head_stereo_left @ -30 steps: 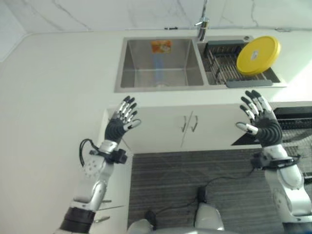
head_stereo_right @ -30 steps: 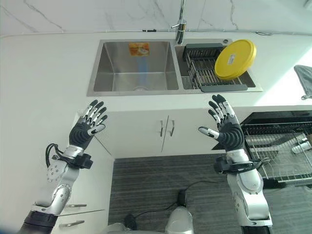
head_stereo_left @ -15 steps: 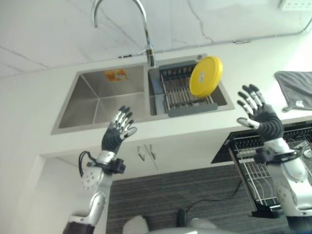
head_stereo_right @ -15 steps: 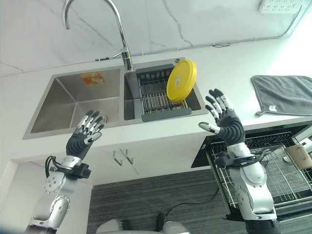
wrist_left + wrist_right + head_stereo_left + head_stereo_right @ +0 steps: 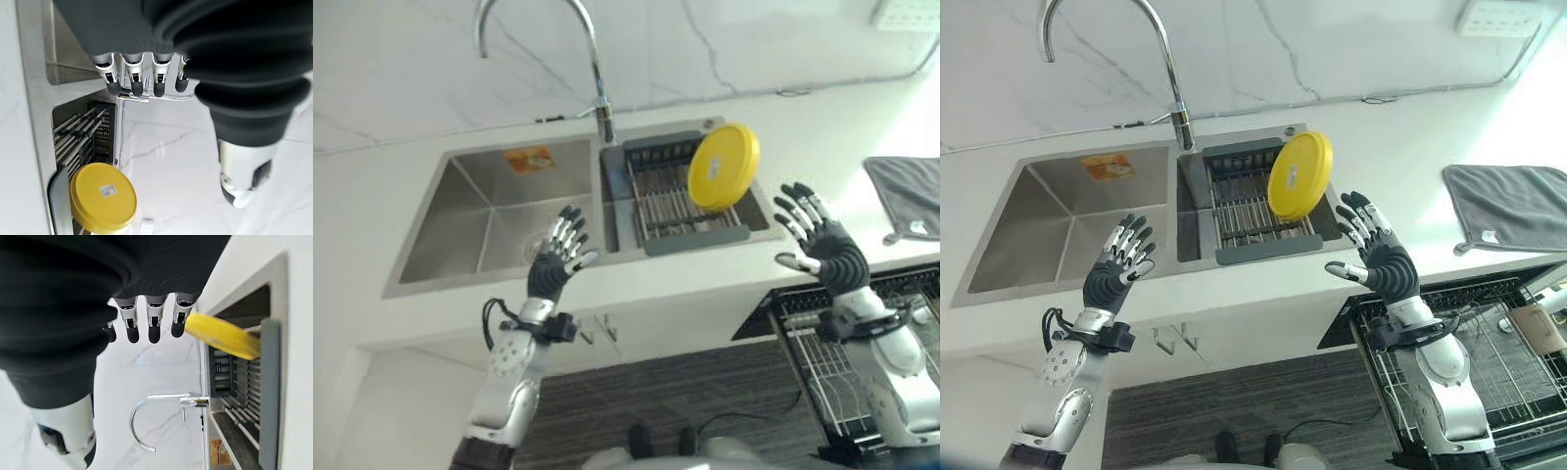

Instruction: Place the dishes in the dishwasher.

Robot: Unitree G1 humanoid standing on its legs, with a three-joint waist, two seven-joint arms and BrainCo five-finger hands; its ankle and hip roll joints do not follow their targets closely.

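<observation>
Yellow plate (image 5: 1300,176) stands tilted on edge in the drying rack (image 5: 1249,211), in the right basin of the sink (image 5: 1058,215), upper centre of the frame. Both hands are raised with fingers spread and hold nothing: left hand (image 5: 1116,274) at centre left over the counter edge, right hand (image 5: 1378,257) at centre right, just right of the plate. Dishwasher rack (image 5: 1489,362) sits pulled out at lower right, and a grey cloth (image 5: 1513,206) lies on the counter at right.
</observation>
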